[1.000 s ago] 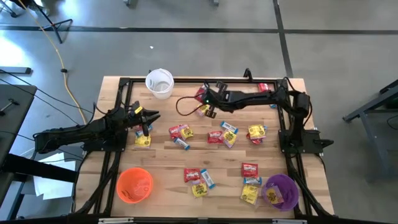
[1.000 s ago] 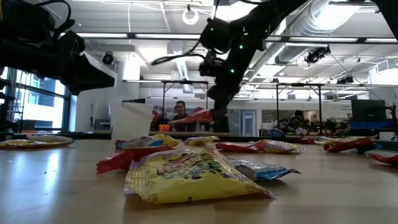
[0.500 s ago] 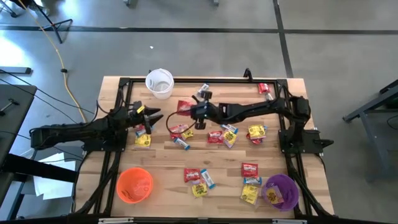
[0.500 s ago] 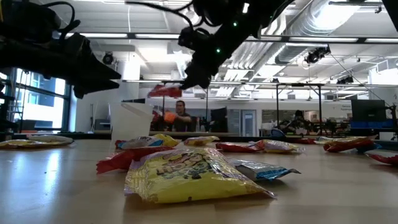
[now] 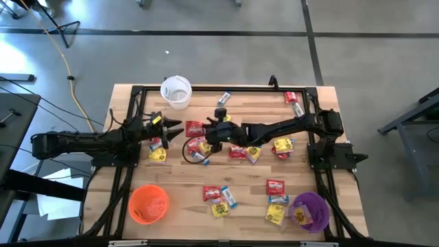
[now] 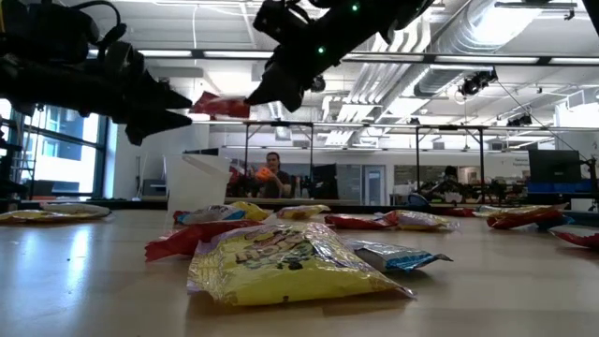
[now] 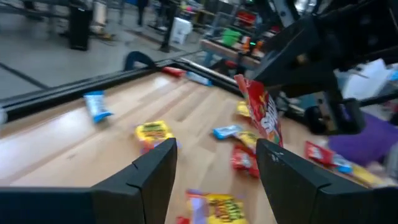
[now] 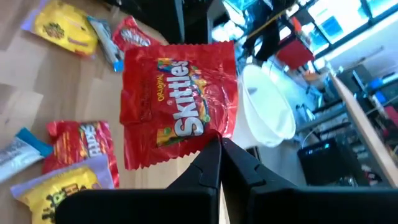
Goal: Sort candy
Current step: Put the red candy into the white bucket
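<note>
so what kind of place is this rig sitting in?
Likely an open lab or workshop: exposed ceiling ducts, workbenches with monitors behind the wooden table, and a person at a far desk.

"Skittles Original" on red candy packet; other wrappers unreadable.

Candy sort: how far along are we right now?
Done: little that shows. The purple cup seems to hold some yellow candy; the orange cup and white cup look empty. In hand: the right gripper is shut on a red packet, held above the table in front of the open left gripper, like a handover. Left: most candies are scattered across the table.
</note>
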